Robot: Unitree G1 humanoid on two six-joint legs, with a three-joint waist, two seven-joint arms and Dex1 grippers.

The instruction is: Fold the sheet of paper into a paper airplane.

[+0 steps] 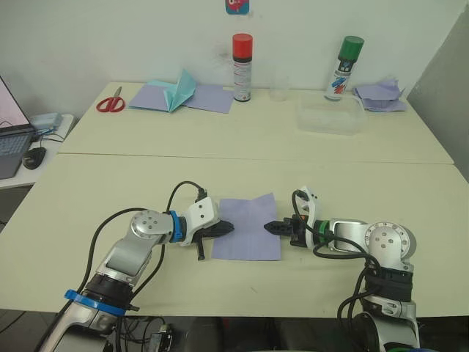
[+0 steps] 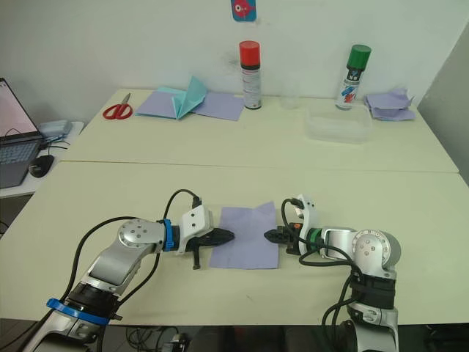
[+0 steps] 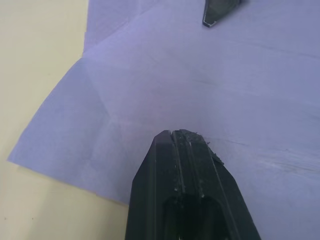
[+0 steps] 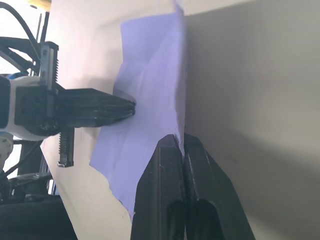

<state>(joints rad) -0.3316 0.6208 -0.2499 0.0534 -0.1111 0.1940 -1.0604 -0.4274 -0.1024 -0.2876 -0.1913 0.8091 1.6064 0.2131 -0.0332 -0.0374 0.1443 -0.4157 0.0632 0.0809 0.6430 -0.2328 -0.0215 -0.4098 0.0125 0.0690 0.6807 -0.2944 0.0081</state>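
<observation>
Tools (image 1: 226, 228) (image 1: 270, 226) point inward, the right one pinching the sheet of paper's edge, the left one pressing on top of it.

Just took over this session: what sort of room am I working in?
Probably an office or lab craft bench: pale tables against a white wall, with a laptop, scissors, spray cans and spare lavender paper near the sheet of paper.

The left gripper (image 3: 181, 134) has its two black fingers pressed together, tips resting on the sheet of paper (image 3: 150, 90), which lies creased on the cream table (image 3: 35, 60). The right gripper's dark tip (image 3: 216, 14) touches the sheet's far side.
</observation>
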